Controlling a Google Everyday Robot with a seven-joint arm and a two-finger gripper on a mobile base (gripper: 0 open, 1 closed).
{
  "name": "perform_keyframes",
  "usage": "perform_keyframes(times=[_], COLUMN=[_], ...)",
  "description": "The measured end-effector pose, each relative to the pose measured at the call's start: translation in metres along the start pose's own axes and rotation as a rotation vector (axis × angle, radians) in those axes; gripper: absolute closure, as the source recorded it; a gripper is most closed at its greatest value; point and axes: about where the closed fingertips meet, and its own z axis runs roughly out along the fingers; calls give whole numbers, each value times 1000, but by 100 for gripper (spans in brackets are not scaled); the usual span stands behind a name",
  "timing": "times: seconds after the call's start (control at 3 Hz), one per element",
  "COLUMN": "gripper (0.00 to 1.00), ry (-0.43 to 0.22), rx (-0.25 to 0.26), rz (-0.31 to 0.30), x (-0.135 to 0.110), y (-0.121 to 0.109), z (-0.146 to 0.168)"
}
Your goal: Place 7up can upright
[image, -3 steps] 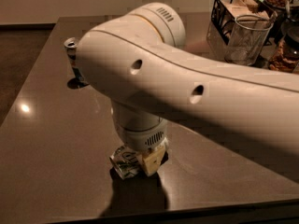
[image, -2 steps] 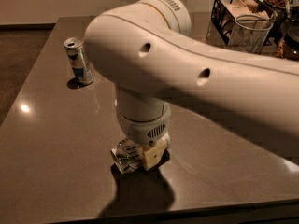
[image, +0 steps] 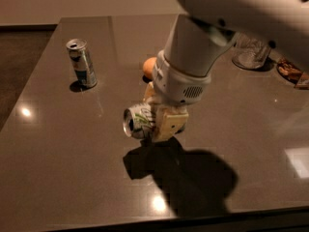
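Note:
The 7up can (image: pixel 137 120), silver-white with green lettering, is held on its side, its silver top facing left toward the camera. My gripper (image: pixel 158 119) is shut on the can and holds it a little above the dark table (image: pixel 58 168), with a shadow beneath it. The white arm comes down from the upper right and hides part of the can's body.
A slimmer silver-and-blue can (image: pixel 82 63) stands upright at the back left. An orange round fruit (image: pixel 149 66) lies behind the arm. A glass (image: pixel 248 54) and some snacks (image: pixel 291 72) are at the back right. The table's front edge runs along the bottom.
The arm has lifted and swung up to the right, raising the 7up can off the table. The slim can and the fruit are now uncovered.

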Motion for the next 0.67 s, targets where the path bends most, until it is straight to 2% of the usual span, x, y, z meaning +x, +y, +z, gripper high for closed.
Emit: perform_keyframes(times=[0.67], gripper=[100], ry=[-314], rx=[123], rz=[237], x=[3], y=[-11], z=[-33])
